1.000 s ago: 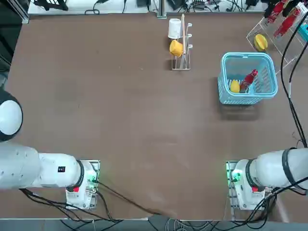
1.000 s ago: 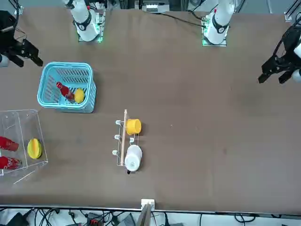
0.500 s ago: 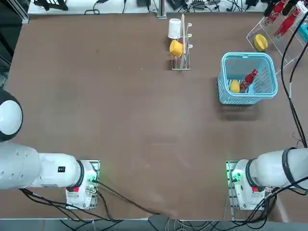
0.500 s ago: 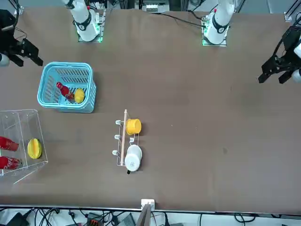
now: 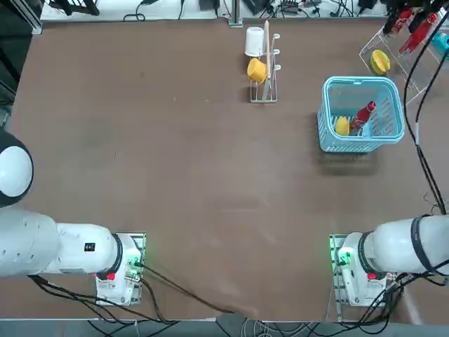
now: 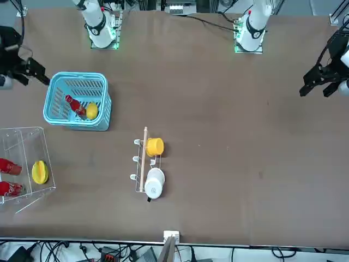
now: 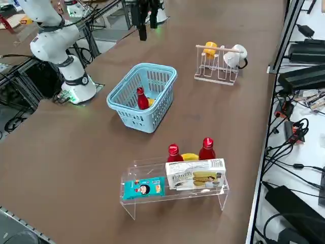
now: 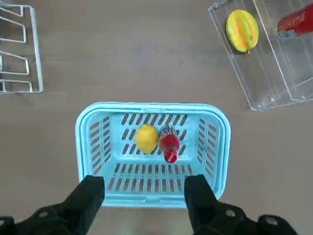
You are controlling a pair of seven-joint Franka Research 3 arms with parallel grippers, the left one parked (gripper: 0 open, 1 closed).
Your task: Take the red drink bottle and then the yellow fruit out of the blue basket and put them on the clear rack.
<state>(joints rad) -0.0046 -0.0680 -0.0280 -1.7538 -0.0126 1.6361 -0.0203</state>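
The blue basket stands at the table's right side. The red drink bottle leans inside it, with the small yellow fruit right beside it. The clear rack stands farther out, past the basket. My right gripper hangs high over the basket's near rim, open and holding nothing.
The rack carries two red bottles, a larger yellow fruit and snack packs. A metal peg stand with a yellow-orange cup and a white cup stands at the far middle.
My right gripper has drifted closer to the basket. The bottle and fruit have not moved.
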